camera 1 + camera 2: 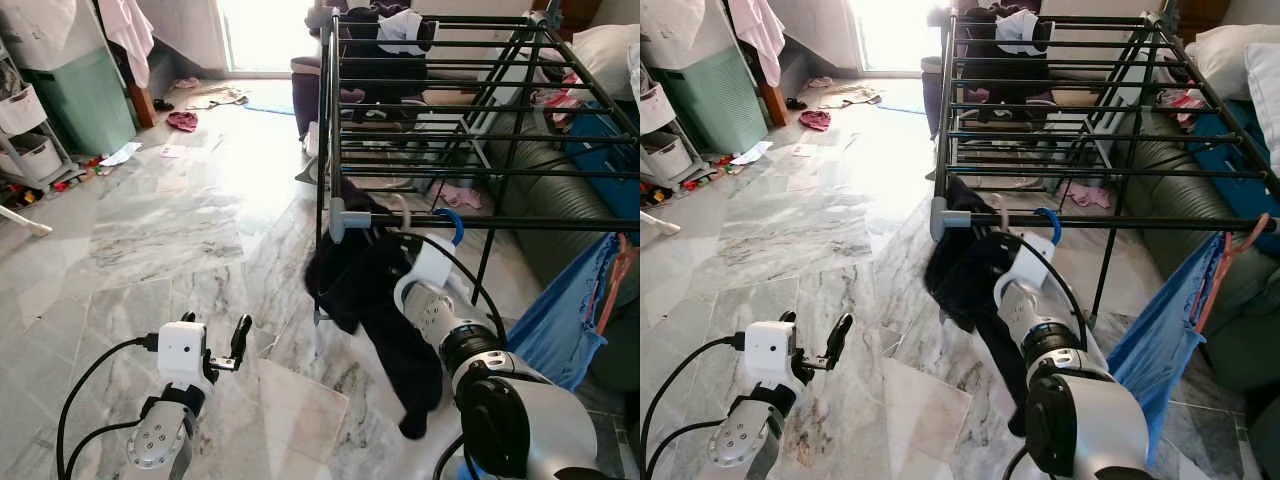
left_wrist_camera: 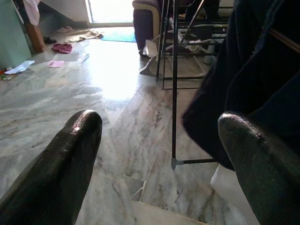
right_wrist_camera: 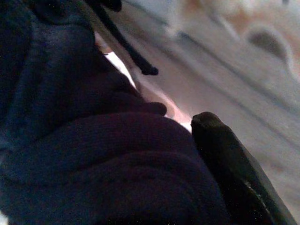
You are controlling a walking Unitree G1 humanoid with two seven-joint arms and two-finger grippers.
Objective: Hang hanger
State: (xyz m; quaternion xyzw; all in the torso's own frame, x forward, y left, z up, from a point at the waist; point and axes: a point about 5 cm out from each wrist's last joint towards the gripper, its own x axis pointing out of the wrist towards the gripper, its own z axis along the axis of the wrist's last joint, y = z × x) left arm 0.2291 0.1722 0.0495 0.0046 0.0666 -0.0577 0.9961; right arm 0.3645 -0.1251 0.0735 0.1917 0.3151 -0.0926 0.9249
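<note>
The left gripper (image 1: 238,345) hovers low over the marble floor (image 1: 150,230), its fingers (image 2: 65,154) spread apart with nothing between them. Scattered clothes (image 1: 182,121) lie far behind, near a green bin (image 1: 85,95). The right gripper (image 1: 385,240) is buried in a dark garment (image 1: 370,300); I cannot tell how its fingers stand. The garment droops floorward from a blue-hooked hanger (image 1: 452,225) at the black drying rack's (image 1: 450,110) front rail. A blue cloth (image 1: 570,310) hangs further right.
</note>
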